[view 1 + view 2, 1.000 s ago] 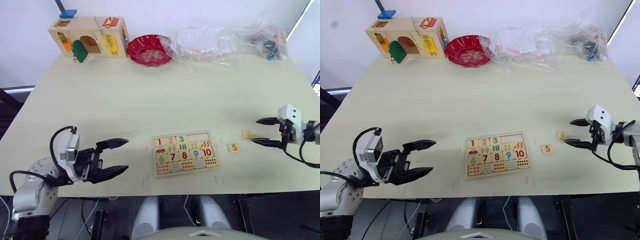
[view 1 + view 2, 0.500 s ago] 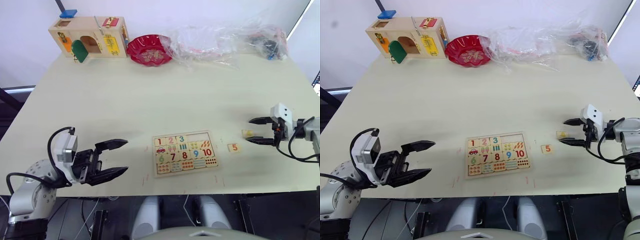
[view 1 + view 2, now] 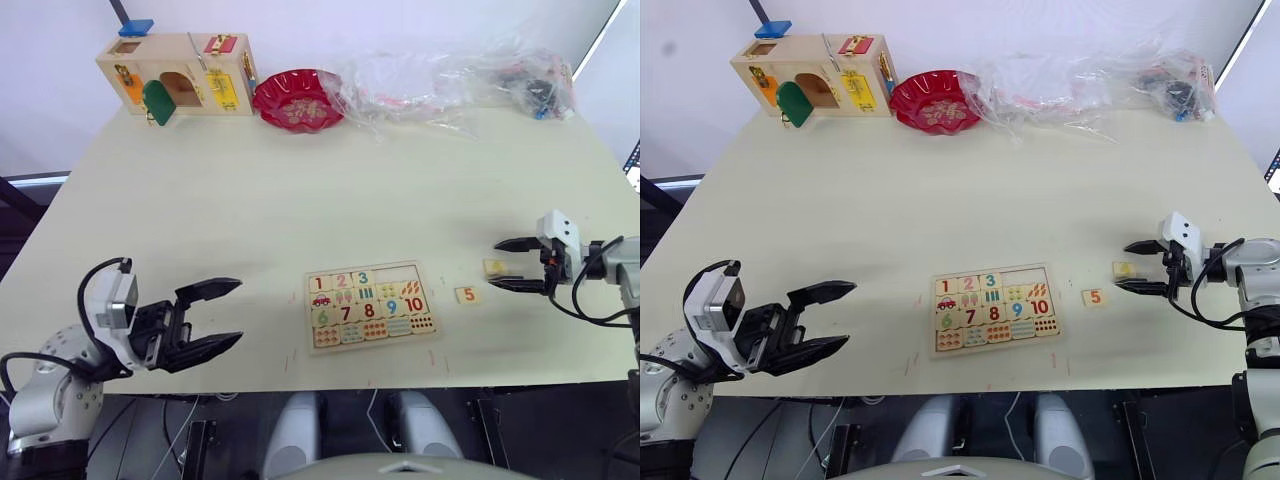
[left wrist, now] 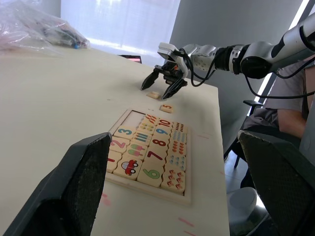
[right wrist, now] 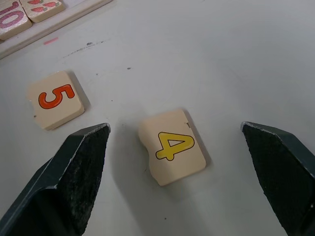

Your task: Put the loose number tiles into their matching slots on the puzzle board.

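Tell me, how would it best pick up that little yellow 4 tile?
Probably from straight above, pinching two opposite side edges. The 4 tile lies flat on the table, apart from the 5 tile, and the open right gripper already brackets it.

Matt pale-wood puzzle board point(image 3: 371, 307) and tiles point(image 5: 172, 145) on smooth table point(image 3: 320, 190).

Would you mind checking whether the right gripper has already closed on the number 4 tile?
No, the right gripper is open, its two fingers standing apart on either side of the 4 tile, which lies flat on the table.
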